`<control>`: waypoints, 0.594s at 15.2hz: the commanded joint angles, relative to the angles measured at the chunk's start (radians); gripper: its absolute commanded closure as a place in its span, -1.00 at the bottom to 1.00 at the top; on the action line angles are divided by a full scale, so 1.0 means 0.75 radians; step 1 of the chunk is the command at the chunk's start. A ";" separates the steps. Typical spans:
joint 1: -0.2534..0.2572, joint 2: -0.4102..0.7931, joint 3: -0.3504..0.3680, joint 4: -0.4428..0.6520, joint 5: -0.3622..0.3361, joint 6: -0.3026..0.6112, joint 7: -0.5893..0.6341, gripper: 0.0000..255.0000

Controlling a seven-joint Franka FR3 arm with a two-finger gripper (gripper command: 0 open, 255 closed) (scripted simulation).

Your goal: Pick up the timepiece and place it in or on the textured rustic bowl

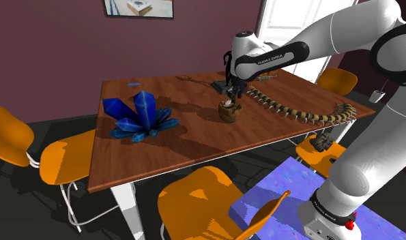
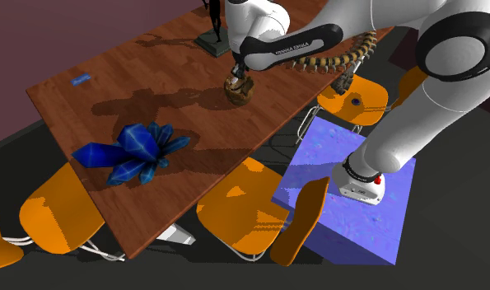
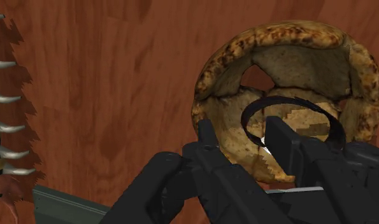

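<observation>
The gripper [image 3: 245, 130] hangs directly over the textured brown bowl [image 3: 290, 35], fingers drawn in on the timepiece [image 3: 288, 99]. Its black strap loop sits between them and above the bowl's hollow, so a release should drop it inside rather than onto the rim. The bowl [image 1: 229, 114] stands near the middle of the tabletop [image 1: 181, 129], somewhat toward the near edge in the shoulder view. The blue crystal cluster [image 1: 140, 116] lies well apart toward the left edge, and the spiny centipede figure [image 1: 297, 109] runs toward the right edge. Judged stage: placement. Lower slightly before opening, since the strap could catch on the uneven rim
</observation>
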 commanded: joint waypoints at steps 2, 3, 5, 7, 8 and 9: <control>0.000 0.000 0.000 0.000 0.000 0.000 0.000 -1.00; 0.000 0.000 0.000 0.000 0.000 0.000 0.000 -1.00; 0.000 0.000 0.000 0.000 0.000 0.000 0.000 -1.00; 0.009 -0.040 0.009 0.041 0.021 -0.081 -0.013 -1.00; 0.014 -0.058 0.013 0.064 0.031 -0.122 -0.019 -1.00; 0.017 -0.071 0.017 0.083 0.038 -0.154 -0.023 -1.00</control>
